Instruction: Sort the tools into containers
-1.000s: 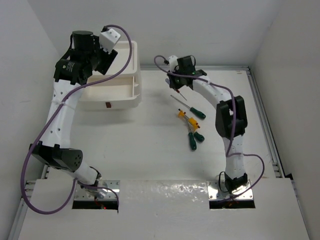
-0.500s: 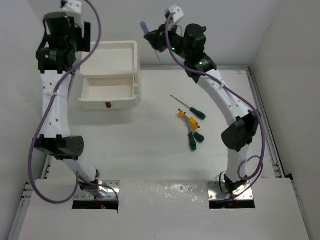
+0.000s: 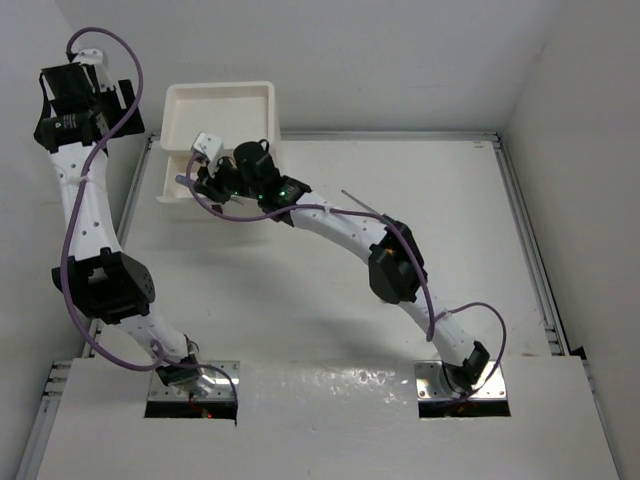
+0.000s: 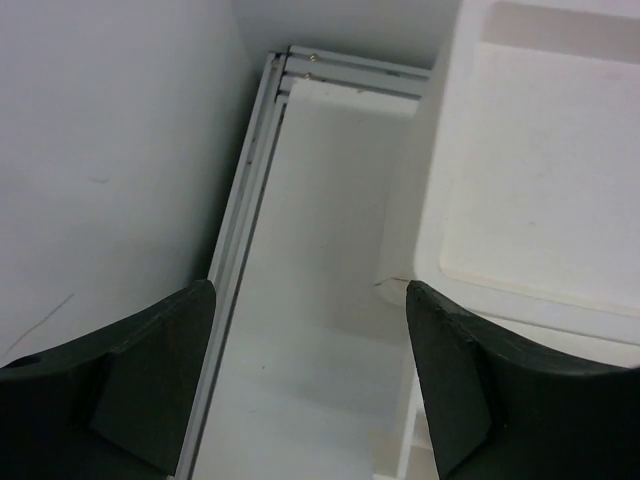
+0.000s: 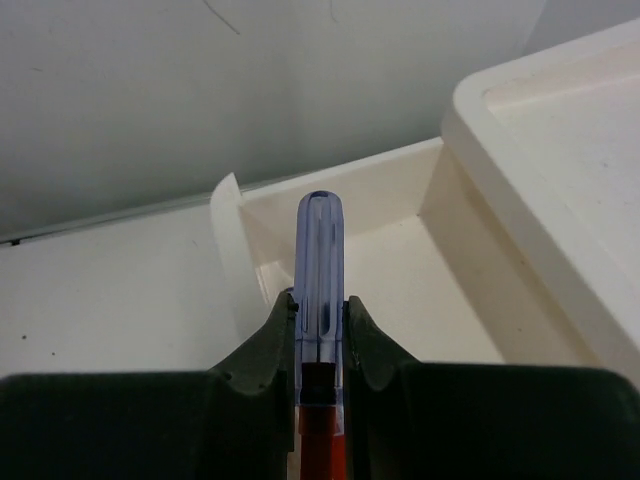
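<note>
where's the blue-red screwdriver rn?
The blue-red screwdriver is clamped in the right gripper, blue handle end poking out. It's held over the open drawer of the white container, far left of the table in the top view.

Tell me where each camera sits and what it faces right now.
Top external: above and behind the arm bases, looking down on the table, both arms and the white container.
Left wrist: on the left claw, looking down beside the container's wall; both spread fingers show.
Right wrist: on the right claw, facing the open drawer; its fingers clamp the blue-red screwdriver.
All three share the container.
</note>
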{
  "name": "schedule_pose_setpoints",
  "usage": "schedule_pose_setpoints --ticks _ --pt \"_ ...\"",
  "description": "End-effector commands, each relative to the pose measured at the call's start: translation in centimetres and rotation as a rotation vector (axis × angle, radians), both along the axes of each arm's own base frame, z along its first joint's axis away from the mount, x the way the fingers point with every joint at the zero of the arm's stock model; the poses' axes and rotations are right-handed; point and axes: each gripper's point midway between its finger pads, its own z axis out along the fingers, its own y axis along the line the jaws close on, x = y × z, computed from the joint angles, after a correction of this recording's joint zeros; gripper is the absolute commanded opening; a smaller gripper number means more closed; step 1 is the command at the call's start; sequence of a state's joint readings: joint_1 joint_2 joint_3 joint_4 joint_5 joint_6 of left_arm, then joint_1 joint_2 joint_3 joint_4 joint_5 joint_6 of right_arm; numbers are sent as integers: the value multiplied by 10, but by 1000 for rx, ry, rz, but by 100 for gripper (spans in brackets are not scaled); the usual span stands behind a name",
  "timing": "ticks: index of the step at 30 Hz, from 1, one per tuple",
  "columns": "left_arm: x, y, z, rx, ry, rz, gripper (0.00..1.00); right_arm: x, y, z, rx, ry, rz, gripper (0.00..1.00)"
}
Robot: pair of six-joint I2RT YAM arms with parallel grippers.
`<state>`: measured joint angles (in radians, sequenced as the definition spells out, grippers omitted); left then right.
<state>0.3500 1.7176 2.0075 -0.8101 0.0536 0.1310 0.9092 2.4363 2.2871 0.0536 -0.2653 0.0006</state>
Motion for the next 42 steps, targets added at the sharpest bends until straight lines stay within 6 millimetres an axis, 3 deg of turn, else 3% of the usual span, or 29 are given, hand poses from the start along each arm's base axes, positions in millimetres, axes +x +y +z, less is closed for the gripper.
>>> schedule_pose_setpoints --ticks 1,6,11,17,18,19,22,23,24,25,28,29,31,33,38,39,40,41,42 --pt "-11 -17 62 66 -170 -67 74 28 -31 80 101 -171 -102 0" --pt "-10 -20 57 56 -170 -85 74 30 -33 79 80 -193 -105 0" --pt "-11 -21 54 54 -163 -90 74 44 -33 78 67 -261 -158 0" --pt "-14 -26 54 53 -185 -110 74 64 -37 52 -25 -347 -225 0" --pt "-14 -27 46 47 -171 -117 74 63 -35 50 -29 -346 -220 1" --pt "-14 -28 43 48 -168 -121 74 62 -35 49 -30 -342 -218 5" --pt "-15 -31 40 63 -160 -156 76 58 -32 50 -30 -349 -201 32" --pt "-16 -33 38 68 -151 -170 78 56 -33 56 -24 -353 -199 40" --pt "-17 -38 41 80 -154 -207 79 54 -33 60 -18 -354 -194 54" --pt "-20 -41 43 89 -156 -227 81 51 -36 67 -10 -355 -195 58" --pt "-26 -50 46 143 -162 -317 82 45 -41 85 25 -351 -197 65" --pt "-29 -53 48 163 -163 -342 79 38 -46 103 50 -359 -188 67" --pt "-38 -66 54 241 -160 -466 72 32 -50 113 77 -328 -187 72" --pt "-53 -83 46 306 -111 -634 72 24 -61 134 116 -278 -207 79" --pt "-102 -108 -2 435 83 -979 71 17 -107 162 174 -106 -347 88" --pt "-109 -110 -8 441 109 -1016 71 15 -113 164 181 -83 -359 89" --pt "-124 -115 -14 435 144 -1062 71 14 -117 146 152 -48 -370 91" --pt "-127 -116 -25 446 163 -1091 72 12 -130 156 179 -29 -393 92" --pt "-130 -117 -29 453 170 -1102 73 13 -136 151 175 -11 -407 93"
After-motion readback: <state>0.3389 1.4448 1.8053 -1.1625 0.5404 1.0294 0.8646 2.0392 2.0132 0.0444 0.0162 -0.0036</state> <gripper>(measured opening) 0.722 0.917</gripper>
